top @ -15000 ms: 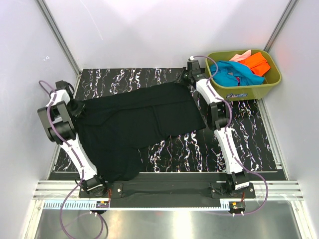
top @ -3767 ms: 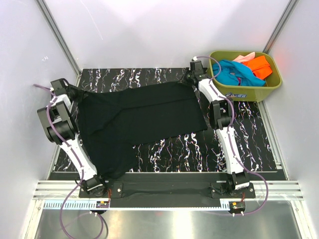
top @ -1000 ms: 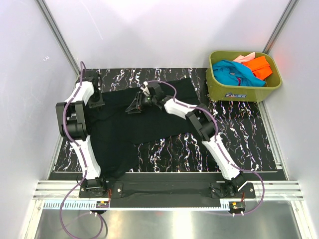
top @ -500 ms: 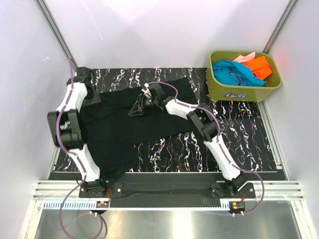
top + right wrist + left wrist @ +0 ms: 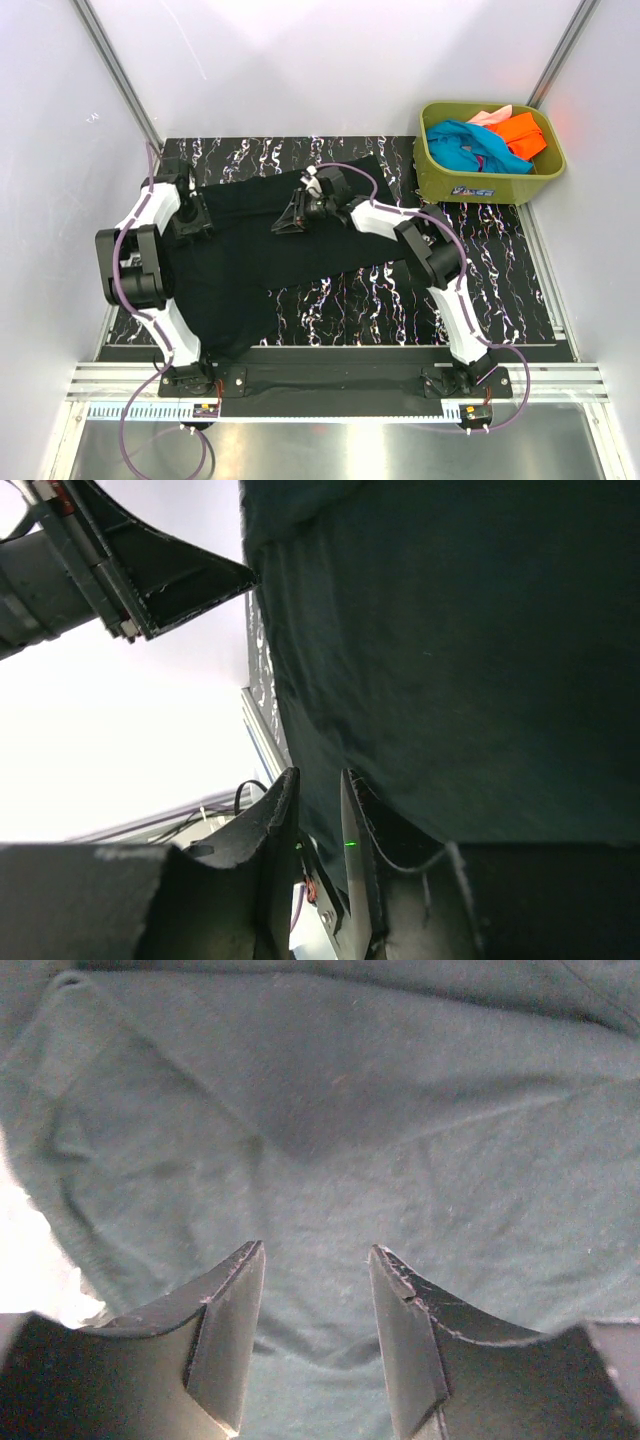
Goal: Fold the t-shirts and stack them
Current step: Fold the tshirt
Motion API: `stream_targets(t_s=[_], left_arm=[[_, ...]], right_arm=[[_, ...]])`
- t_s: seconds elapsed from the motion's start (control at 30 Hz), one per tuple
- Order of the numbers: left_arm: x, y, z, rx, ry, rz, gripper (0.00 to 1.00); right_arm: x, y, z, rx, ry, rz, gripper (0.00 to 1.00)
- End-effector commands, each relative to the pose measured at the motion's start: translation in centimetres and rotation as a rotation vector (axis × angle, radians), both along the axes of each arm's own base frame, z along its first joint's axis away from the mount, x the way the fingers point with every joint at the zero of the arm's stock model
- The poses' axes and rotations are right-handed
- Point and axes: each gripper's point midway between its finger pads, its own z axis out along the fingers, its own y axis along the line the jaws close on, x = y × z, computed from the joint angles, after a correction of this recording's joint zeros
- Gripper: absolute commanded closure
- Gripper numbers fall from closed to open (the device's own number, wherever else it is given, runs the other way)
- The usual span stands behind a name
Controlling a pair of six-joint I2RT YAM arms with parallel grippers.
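Mid-fold on the black t-shirt (image 5: 260, 270), edge held by neither gripper.
Left gripper (image 5: 318, 1335) is half open and empty, cloth flat just beneath its fingertips; I judge it's placed to pin. The right one is nearly closed, empty, raised above the cloth. The olive tub (image 5: 490, 185) with the other tees (image 5: 480, 140) sits far to its right.

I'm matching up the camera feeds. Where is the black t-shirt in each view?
Top external: black t-shirt spread across the table's left and middle.
Left wrist: fills the picture beyond the left gripper.
Right wrist: covers the upper right.
Shared landmark: the left gripper, at the shirt's left end.
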Motion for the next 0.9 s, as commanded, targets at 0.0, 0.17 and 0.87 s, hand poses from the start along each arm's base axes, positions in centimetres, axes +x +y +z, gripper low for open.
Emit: stream_targets(t_s=[0.0, 0.17, 0.87], left_arm=[[2.8, -0.1, 0.4, -0.037, -0.062, 0.019, 0.48], [3.8, -0.1, -1.1, -0.085, -0.037, 0.046, 0.48], [6.2, -0.1, -1.9, -0.127, -0.057, 0.011, 0.88]], right_arm=[[0.7, -1.2, 3.6, 0.057, -0.083, -0.015, 0.70], [1.0, -2.6, 3.2, 0.048, -0.079, -0.036, 0.71], [2.1, -3.1, 2.4, 0.056, -0.057, -0.047, 0.73]])
